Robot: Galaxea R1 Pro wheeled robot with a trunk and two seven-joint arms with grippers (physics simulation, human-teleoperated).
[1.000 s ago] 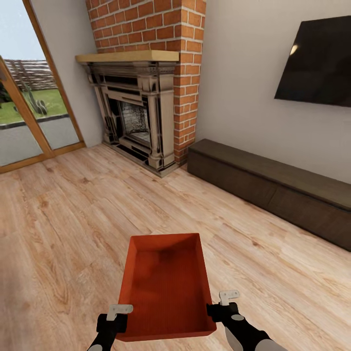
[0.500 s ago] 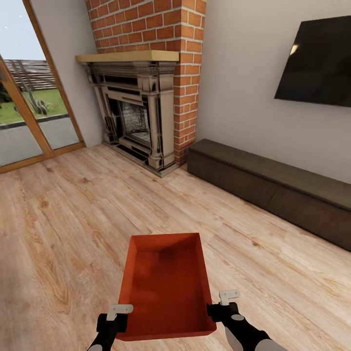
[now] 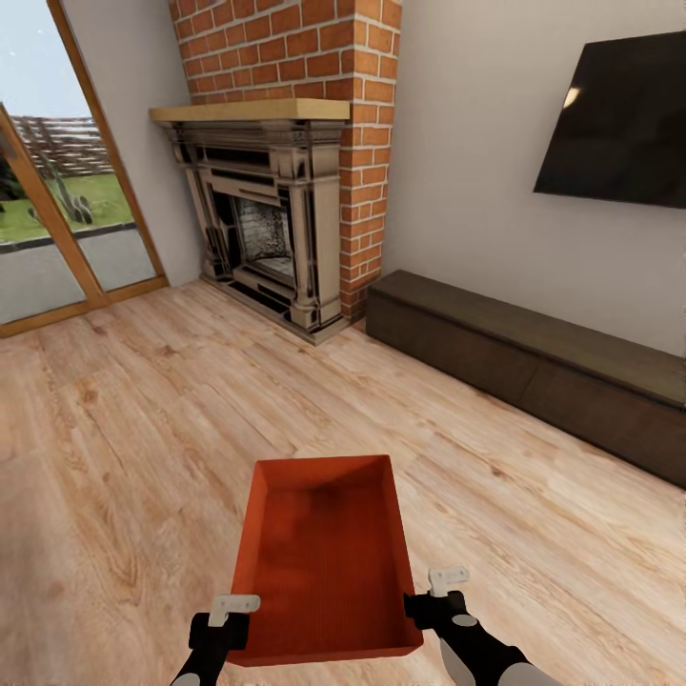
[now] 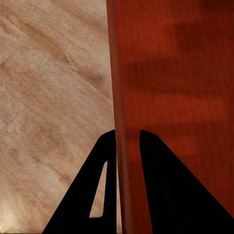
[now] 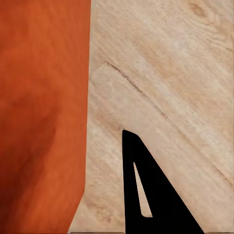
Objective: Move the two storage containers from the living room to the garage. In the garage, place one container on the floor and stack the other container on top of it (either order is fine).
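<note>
Head view: orange-red storage container at bottom centre of frame, above wood-plank floor. Left gripper clamped on container's left wall, right gripper on right wall. Fireplace upper centre, dark cabinet at right.

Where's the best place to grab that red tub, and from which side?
By its long side walls, one tool from each side. The tub is wide, open-topped, with thin flaring walls; the left tool already straddles one wall, the right tool is at the opposite wall.
</note>
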